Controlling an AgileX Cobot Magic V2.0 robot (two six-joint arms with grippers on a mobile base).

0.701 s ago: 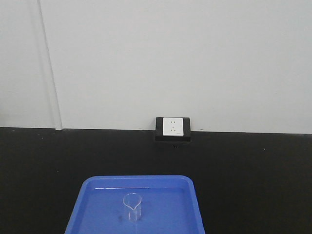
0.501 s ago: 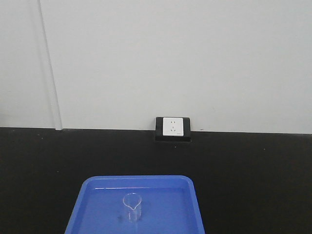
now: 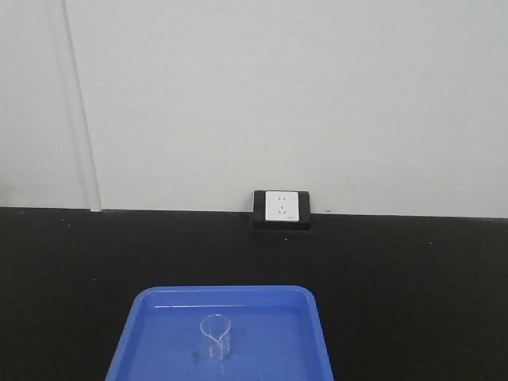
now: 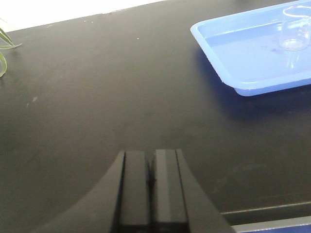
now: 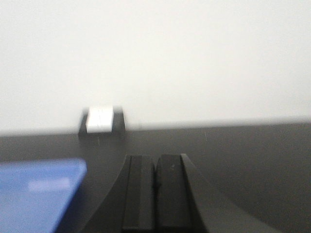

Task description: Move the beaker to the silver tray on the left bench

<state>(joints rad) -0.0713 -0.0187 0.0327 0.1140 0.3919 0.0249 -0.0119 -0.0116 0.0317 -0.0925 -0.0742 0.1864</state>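
Nearest the left wrist camera, the left gripper (image 4: 151, 156) sits at the bottom edge of its view. Its two black fingers are pressed flat together with nothing between them. It is held low and roughly level over the black bench (image 4: 97, 97) and points across it. At the far left edge of that view a few green leaf tips (image 4: 4, 46) reach in.

The right gripper (image 5: 155, 159) looks the same in its own blurred view, with its fingers closed side by side on nothing. It is level and aimed at the far wall, with a corner of the blue tray (image 5: 34, 194) off to its left.

In the front view the blue tray (image 3: 151, 309) lies on the near middle of the bench. The beaker (image 3: 214, 338) stands upright inside it, near the tray's middle, with its pouring lip turned to the near side. It is well apart from both grippers. From the left wrist it shows at the far right (image 4: 294, 30), inside the tray's rim (image 4: 214, 53).

Farther back, a wall socket (image 3: 281, 208) in a black frame sits where the bench meets the white wall (image 3: 278, 95).
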